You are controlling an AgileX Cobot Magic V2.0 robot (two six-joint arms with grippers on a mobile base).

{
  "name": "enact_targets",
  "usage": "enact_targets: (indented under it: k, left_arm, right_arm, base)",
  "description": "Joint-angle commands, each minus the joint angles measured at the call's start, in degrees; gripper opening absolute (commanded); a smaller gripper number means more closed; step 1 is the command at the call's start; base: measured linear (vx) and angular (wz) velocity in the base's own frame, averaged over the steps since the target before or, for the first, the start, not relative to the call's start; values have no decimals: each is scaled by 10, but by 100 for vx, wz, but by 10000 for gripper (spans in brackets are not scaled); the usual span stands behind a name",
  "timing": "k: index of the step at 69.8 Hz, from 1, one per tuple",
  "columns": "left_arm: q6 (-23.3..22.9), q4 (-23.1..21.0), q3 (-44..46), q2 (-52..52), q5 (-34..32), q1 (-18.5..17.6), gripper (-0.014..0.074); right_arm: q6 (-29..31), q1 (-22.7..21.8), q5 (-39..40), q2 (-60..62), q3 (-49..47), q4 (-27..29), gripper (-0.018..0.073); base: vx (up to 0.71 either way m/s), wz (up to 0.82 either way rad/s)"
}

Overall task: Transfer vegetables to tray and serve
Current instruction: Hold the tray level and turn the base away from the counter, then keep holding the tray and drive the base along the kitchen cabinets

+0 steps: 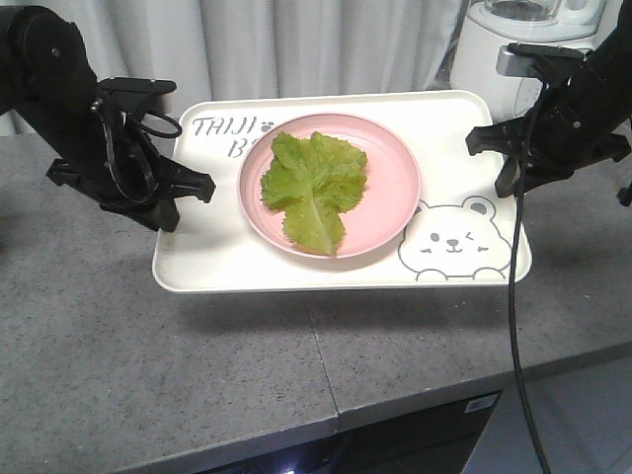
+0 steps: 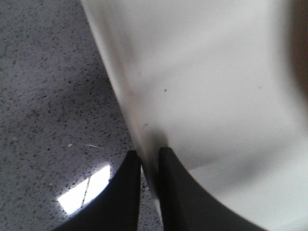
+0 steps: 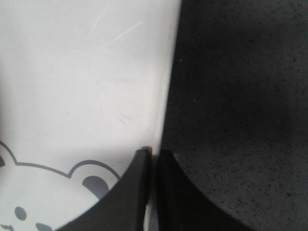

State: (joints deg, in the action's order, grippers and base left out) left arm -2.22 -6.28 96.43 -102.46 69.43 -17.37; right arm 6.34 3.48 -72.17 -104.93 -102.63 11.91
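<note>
The vegetables, one green lettuce leaf [image 1: 311, 188], lie on a round pink plate [image 1: 387, 197] in the middle of the cream tray [image 1: 207, 252]. The tray hangs a little above the grey counter and casts a shadow on it. My left gripper [image 1: 195, 188] is shut on the tray's left rim. In the left wrist view its fingers [image 2: 150, 156] pinch the rim of the tray [image 2: 207, 86]. My right gripper [image 1: 492, 138] is shut on the right rim. The right wrist view shows that gripper [image 3: 154, 153] clamping the edge of the tray [image 3: 86, 86] beside the bear drawing.
A white blender [image 1: 513, 39] stands at the back right, close behind the right arm. A black cable [image 1: 513, 326] hangs from the right arm past the counter's front edge. The speckled grey counter [image 1: 148, 375] spreads under and in front of the tray. Curtains hang behind.
</note>
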Motion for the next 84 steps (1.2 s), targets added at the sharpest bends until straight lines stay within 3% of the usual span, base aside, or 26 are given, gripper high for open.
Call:
enact_targets:
  k: [1,84]
  left_arm:
    - [14,-41,18,34,-28,-10,-6]
    - [14,-41,18,34,-28,-10,-6]
  right_arm:
    - [14,4,-13,35,-16,38,-10]
    - [14,4,-13,35,-16,38,-10]
  base:
    - [-1,-22]
    - [-1,-20]
